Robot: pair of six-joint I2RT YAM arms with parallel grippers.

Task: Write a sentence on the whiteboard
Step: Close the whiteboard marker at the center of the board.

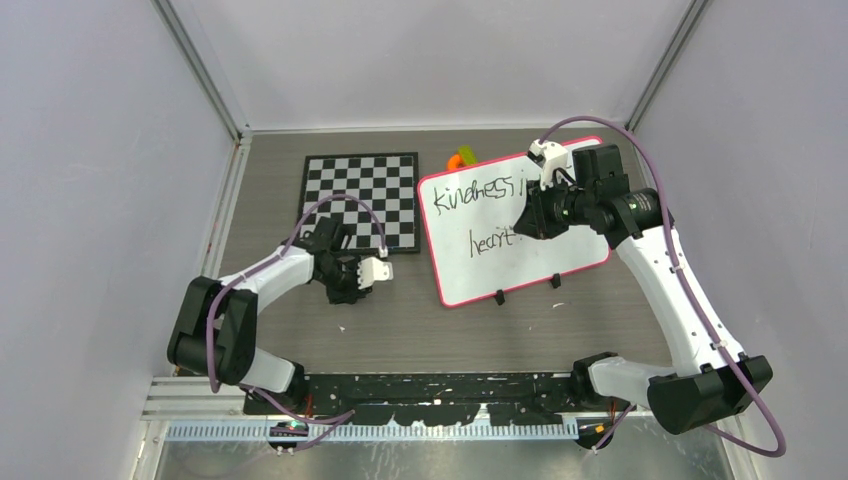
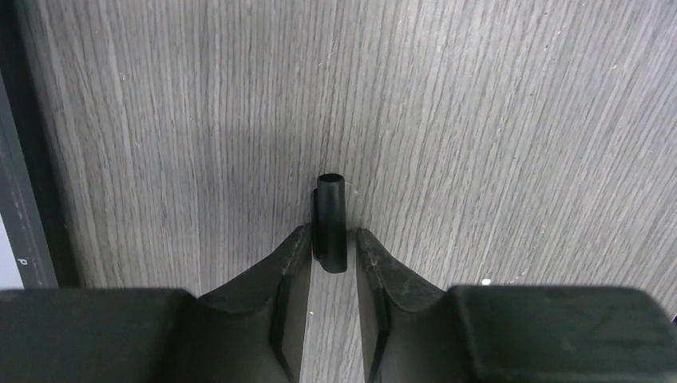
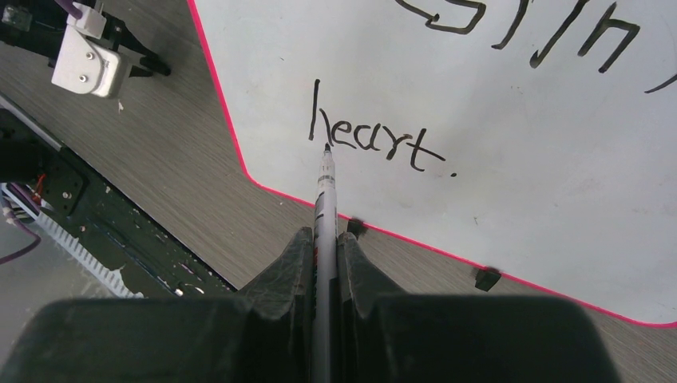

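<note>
Three plain, pale lavender-grey walls [image 1: 430, 60] boxed in the worktop [image 1: 420, 330], a grey-brown board whose fine wood grain ran from one side edge to the other. Bare aluminium posts [image 1: 205, 75] stood at its two far corners. A black rail [image 1: 440, 385] ran along the near edge, with a pale slotted strip [image 1: 400, 432] just outside it. The light was soft and even, and the shadows were faint.

A black-and-white checkerboard [image 1: 360, 202] lies flat toward the far-left part of the grey wood-grain worktop [image 1: 400, 330]. A small orange-and-green object [image 1: 460, 158] sits near the far edge, just right of the checkerboard. A short black tubular cap [image 2: 331, 227] rests on bare worktop.
</note>
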